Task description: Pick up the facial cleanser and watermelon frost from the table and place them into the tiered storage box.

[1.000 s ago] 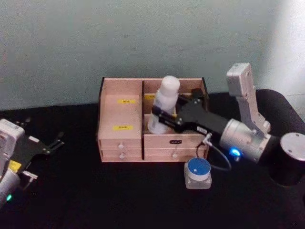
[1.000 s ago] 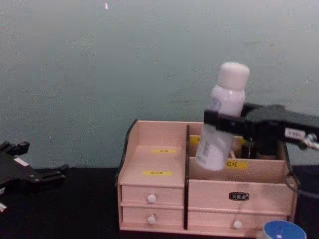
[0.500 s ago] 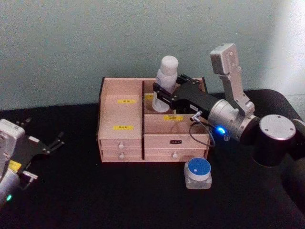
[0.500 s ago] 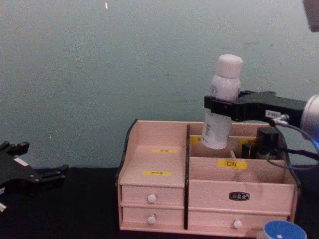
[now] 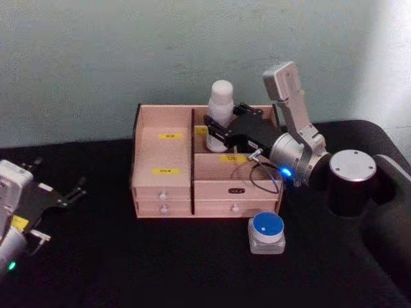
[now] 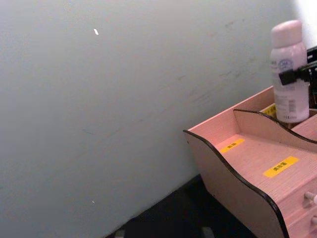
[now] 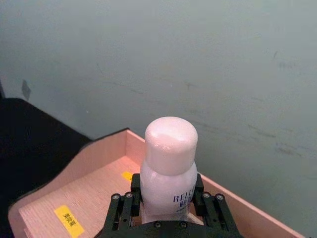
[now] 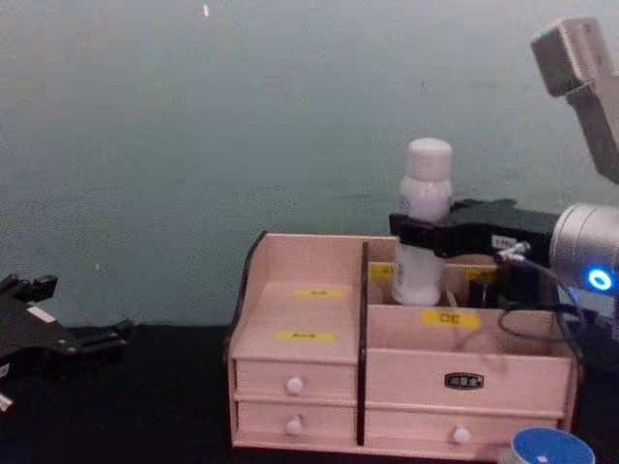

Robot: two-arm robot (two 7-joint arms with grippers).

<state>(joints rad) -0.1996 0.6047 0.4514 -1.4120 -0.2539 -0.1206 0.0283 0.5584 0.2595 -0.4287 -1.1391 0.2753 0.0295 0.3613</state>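
Facial cleanser (image 5: 221, 102), clamped by the right gripper (image 5: 217, 127), has been righted and is being lowered into the tiered storage box (image 5: 164, 186), so release is judged next, while the left gripper (image 5: 67, 192) is parked far left.

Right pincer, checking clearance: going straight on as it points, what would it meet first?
Likely the back wall of the tiered storage box, beyond the facial cleanser the right pincer grips; depth unclear.

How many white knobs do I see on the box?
3. Two knobs, one above the other, on the left of the box; one on the lower right drawer. The upper right front has a dark plate instead. None seems hidden.
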